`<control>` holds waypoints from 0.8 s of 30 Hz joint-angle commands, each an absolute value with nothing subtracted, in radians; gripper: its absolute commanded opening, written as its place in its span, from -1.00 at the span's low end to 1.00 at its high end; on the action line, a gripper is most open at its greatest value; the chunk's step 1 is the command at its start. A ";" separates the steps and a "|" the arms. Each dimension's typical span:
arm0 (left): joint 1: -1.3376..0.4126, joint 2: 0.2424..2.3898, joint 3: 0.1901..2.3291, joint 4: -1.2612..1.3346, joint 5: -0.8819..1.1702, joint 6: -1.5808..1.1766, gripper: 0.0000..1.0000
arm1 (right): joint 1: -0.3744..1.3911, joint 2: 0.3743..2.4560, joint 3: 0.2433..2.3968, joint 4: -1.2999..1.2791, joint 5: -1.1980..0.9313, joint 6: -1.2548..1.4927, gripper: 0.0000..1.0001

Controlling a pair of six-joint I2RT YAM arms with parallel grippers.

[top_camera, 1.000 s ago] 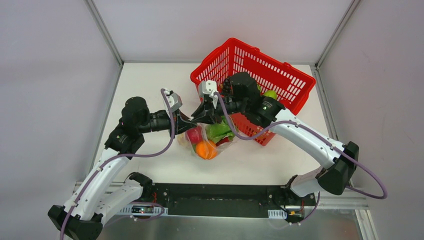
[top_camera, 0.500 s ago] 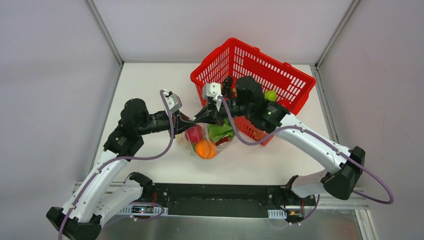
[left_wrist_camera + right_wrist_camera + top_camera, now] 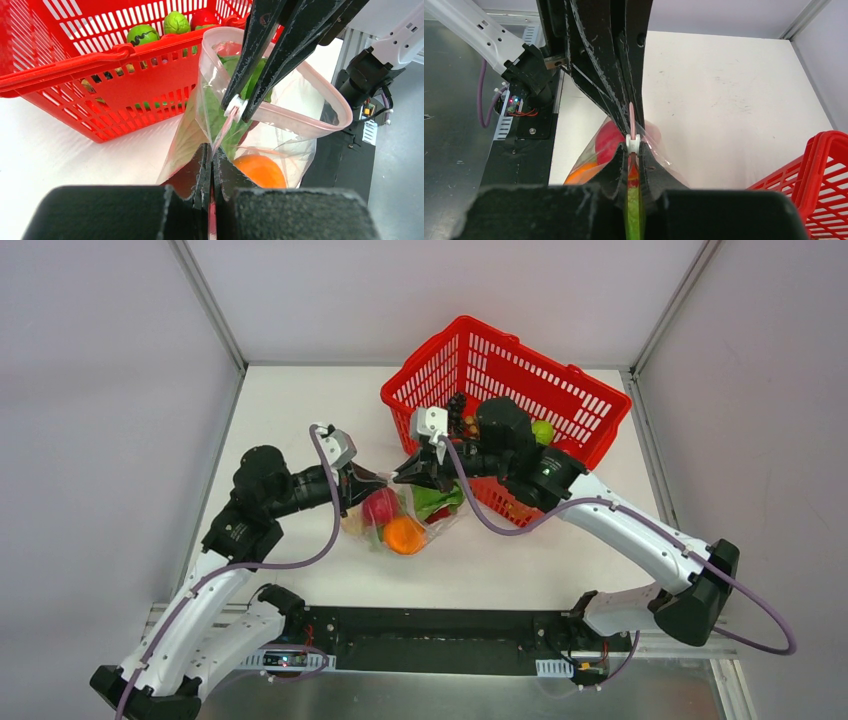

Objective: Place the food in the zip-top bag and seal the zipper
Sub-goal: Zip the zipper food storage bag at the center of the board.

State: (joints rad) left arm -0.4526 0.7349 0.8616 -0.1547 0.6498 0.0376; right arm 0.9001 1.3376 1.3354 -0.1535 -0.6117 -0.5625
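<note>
The clear zip-top bag [image 3: 395,525] hangs between my grippers over the table. It holds a round red fruit [image 3: 381,506], an orange piece [image 3: 405,535] and the green cabbage [image 3: 437,502]. The yellow fruit is visible. My left gripper [image 3: 367,485] is shut on the bag's left mouth corner [image 3: 212,152]. My right gripper [image 3: 409,474] is shut on the pink-red zipper [image 3: 631,116] at its white slider [image 3: 633,143]. In the left wrist view the right gripper [image 3: 239,108] pinches the slider, and the mouth beyond it [image 3: 320,95] gapes open.
A red plastic basket [image 3: 520,375] stands at the back right, just behind the right gripper, with green and red toy produce [image 3: 176,22] and a dark bunch [image 3: 458,405] inside. It also shows in the right wrist view [image 3: 824,170].
The left arm has drawn back to the left with the bag corner. The bag and its food have shifted a little left and the right arm has moved a little right. The left gripper stays shut and the right has closed.
</note>
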 commanded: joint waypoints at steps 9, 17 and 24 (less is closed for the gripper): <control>-0.448 0.816 0.938 -0.041 0.891 -0.038 -0.12 | 0.892 1.295 1.342 -0.127 -0.637 -0.523 -1.00; -0.448 0.820 0.966 -0.150 0.898 0.073 -0.78 | 0.892 1.295 1.355 -0.145 -0.624 -0.532 -1.00; -0.448 0.777 0.930 -0.089 0.778 0.054 -1.00 | 0.893 1.289 1.350 -0.160 -0.592 -0.535 -1.00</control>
State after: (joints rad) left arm -0.4503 0.8242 0.9245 -0.1558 0.8425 0.0528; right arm 0.8944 1.3109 1.3209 -0.1654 -0.6132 -0.5346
